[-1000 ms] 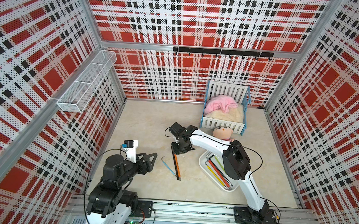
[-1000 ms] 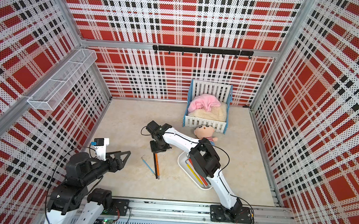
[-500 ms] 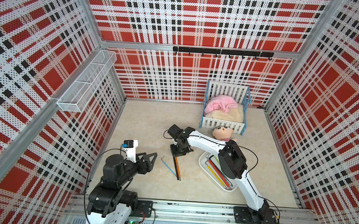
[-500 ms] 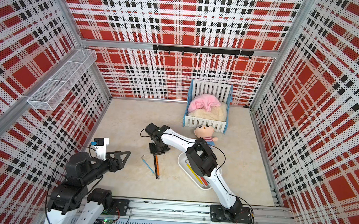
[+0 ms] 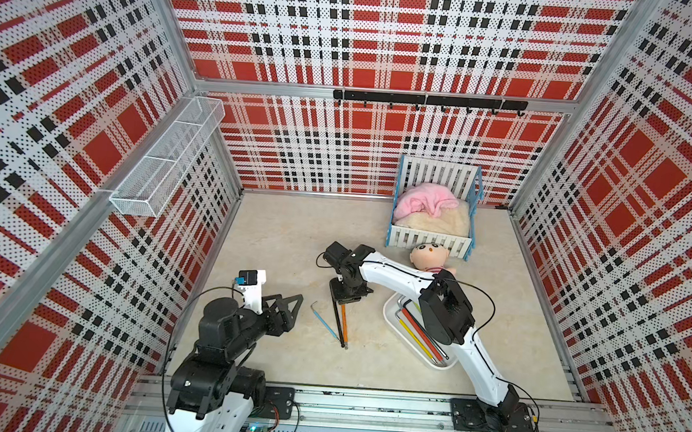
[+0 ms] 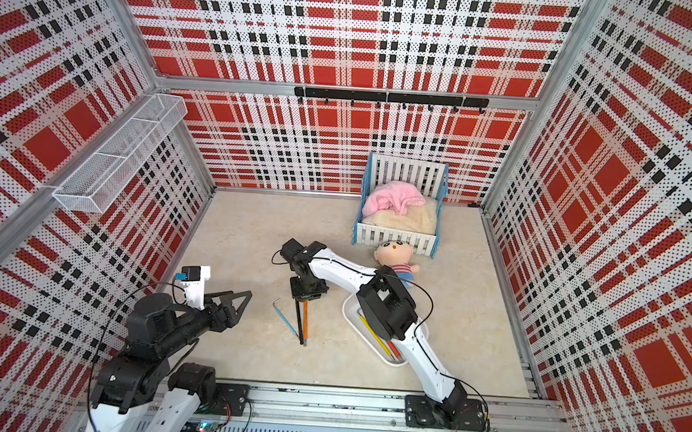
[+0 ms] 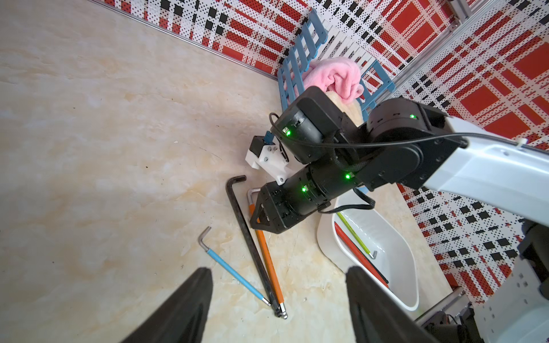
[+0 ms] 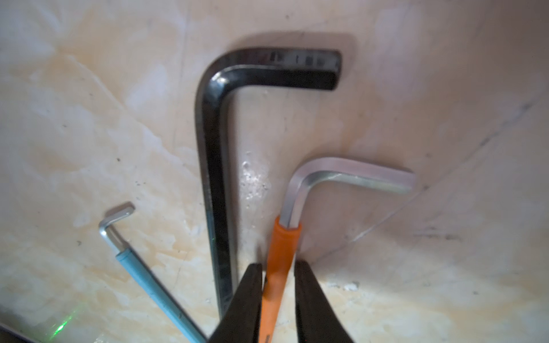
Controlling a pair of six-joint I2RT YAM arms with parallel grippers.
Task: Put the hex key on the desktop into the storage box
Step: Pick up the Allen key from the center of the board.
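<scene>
Room: a cell walled in red, black and white plaid, floored by the beige marbled desktop (image 5: 293, 230). A toy crib (image 5: 433, 231) stands at the back.
Both top views, keys: three hex keys lie loose on the desktop, fanned out from one meeting point. They are the blue hex key (image 5: 325, 323), the black hex key (image 5: 338, 320) and the orange hex key (image 5: 343, 321).
Both top views, box: the white storage box (image 5: 390, 318) sits just beside them, on my right arm's side, with coloured keys already inside.
Both top views, change: over the last second my right gripper (image 5: 345, 298) has come down onto the orange hex key, near its bent end.
Left wrist view: my left gripper (image 7: 277, 270) hangs back, aimed at the keys. Its jaws are wide apart and hold nothing.
Right wrist view: two black fingers (image 8: 252, 297) straddle the orange sleeve. The jaws are not yet closed on it, and the key lies flat on the surface.
Meaning: I judge the grasp not yet made. The lift and the carry to the box have not yet begun.
</scene>
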